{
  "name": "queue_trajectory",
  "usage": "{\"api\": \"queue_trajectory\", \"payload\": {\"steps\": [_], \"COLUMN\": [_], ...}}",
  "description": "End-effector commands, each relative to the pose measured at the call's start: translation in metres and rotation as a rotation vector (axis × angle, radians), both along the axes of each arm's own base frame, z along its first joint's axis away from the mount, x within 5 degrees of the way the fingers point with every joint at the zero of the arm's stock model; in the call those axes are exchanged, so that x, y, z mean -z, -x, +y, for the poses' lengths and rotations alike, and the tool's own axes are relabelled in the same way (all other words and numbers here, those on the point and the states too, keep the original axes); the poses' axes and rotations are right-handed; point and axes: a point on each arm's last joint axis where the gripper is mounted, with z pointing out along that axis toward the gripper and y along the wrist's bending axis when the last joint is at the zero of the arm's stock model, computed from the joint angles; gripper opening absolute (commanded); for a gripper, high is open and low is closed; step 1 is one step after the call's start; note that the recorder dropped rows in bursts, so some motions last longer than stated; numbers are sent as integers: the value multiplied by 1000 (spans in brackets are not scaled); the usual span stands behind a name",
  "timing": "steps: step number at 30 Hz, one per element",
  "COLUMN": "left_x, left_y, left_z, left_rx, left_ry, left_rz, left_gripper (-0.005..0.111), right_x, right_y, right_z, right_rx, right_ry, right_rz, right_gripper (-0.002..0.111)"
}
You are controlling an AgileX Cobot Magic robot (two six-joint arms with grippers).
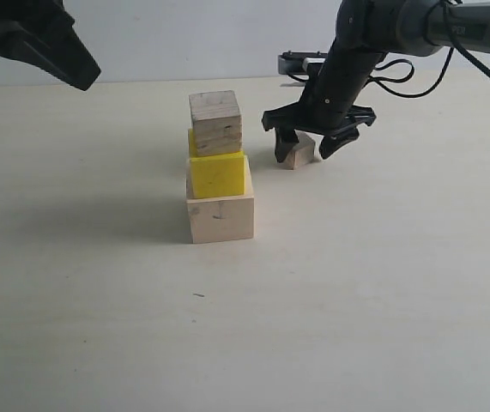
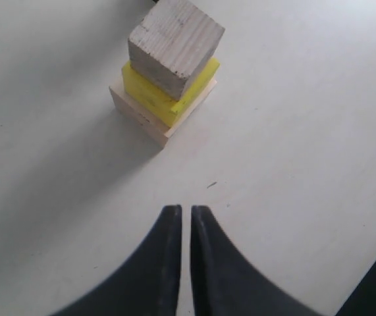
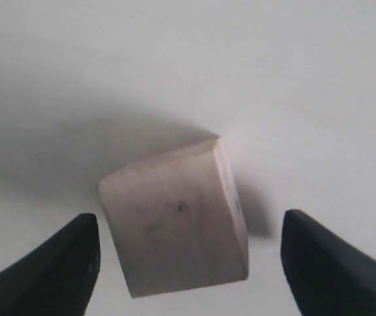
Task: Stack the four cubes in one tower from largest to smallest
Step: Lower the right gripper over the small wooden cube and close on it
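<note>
The big pale wooden cube (image 1: 220,219) sits on the pale table (image 1: 382,283). The bright yellow cube (image 1: 219,175) sits on it. The stripy plywood cube (image 1: 215,122) sits on top of that, not quite in the middle. The smallest pale wooden cube (image 1: 298,153) lies on the table near those three. It is turned crooked between the jaws of the right gripper (image 1: 307,148), which are wide apart and not touching it. It looks light, hard and smooth, so I think it is best pinched on two flat sides, not on corners. The left gripper (image 2: 186,214) is up high, closed on nothing.
</note>
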Motion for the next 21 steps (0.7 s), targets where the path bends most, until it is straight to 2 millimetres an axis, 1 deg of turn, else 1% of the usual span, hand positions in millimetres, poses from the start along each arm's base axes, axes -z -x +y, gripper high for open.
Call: {"api": "queue_trajectory", "payload": {"steps": [1,8,11,14,17,21], "left_x": [-2,-2,-2,-2,-2,-2], "left_y": [1,1,0,0,0,1], "left_z": [1,1,1,1,1,1], "left_rx": [-3,5,9,11,12,16], "left_ry": [9,5,5,4,4,9], "left_rz": [-14,-20,-26,-27,-27,-27], "left_gripper": [8,8,8,8,8,8], "right_x": [-4,-8,-14,-25,-32,-33], "right_y": [-3,-3,-2,-2,-2,-3], "right_z": [-1,3,5,5,4,4], "right_rx": [-50,-116,-151,-188,-221,-237], "right_ry": [-3,-36,-65,-64,-52,-46], "right_rz": [-51,-71,-86,-121,-151,-164], "right_gripper": [71,69,68,66,65,65]}}
